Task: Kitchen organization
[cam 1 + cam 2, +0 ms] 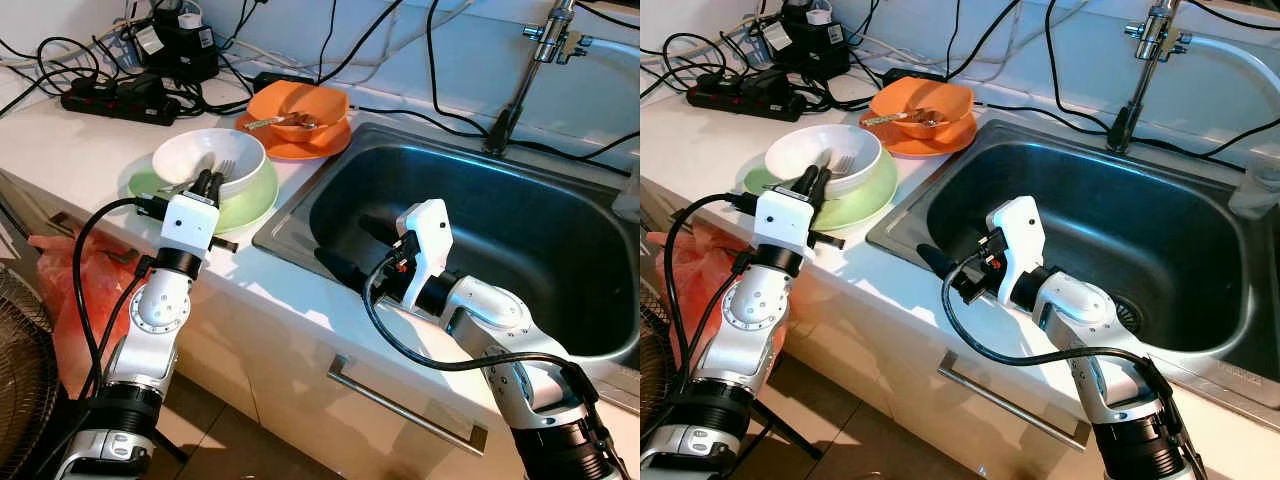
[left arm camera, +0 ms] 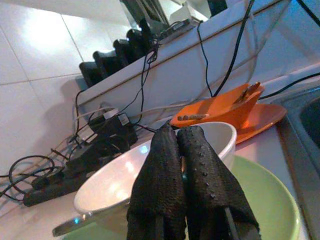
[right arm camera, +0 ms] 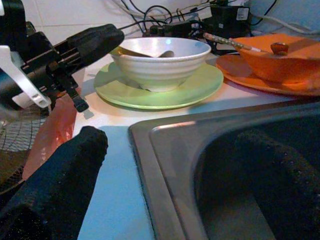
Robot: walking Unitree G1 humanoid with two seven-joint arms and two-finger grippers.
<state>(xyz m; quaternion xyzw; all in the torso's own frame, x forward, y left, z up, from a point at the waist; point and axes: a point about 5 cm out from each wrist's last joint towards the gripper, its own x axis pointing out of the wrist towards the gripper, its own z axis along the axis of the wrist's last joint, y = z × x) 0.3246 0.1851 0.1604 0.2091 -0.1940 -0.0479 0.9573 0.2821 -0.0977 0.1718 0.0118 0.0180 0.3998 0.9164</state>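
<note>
A white bowl (image 1: 208, 155) with a fork (image 1: 225, 168) in it sits on a green plate (image 1: 250, 205) on the counter, left of the sink (image 1: 520, 230). My left gripper (image 1: 207, 184) is at the bowl's near rim, its two fingers (image 2: 200, 175) pressed shut together with nothing seen between them. Behind stands an orange bowl (image 1: 298, 105) on an orange plate (image 1: 300, 150), a utensil lying in it. My right gripper (image 1: 355, 250) is open and straddles the sink's front left edge: one finger (image 3: 70, 170) over the counter, the other inside the basin.
A faucet (image 1: 520, 90) rises behind the sink. A power strip (image 1: 110, 100), chargers and tangled cables crowd the back of the counter. Below the counter edge are a red plastic bag (image 1: 70, 290), a fan (image 1: 20, 380) and a drawer handle (image 1: 400, 400).
</note>
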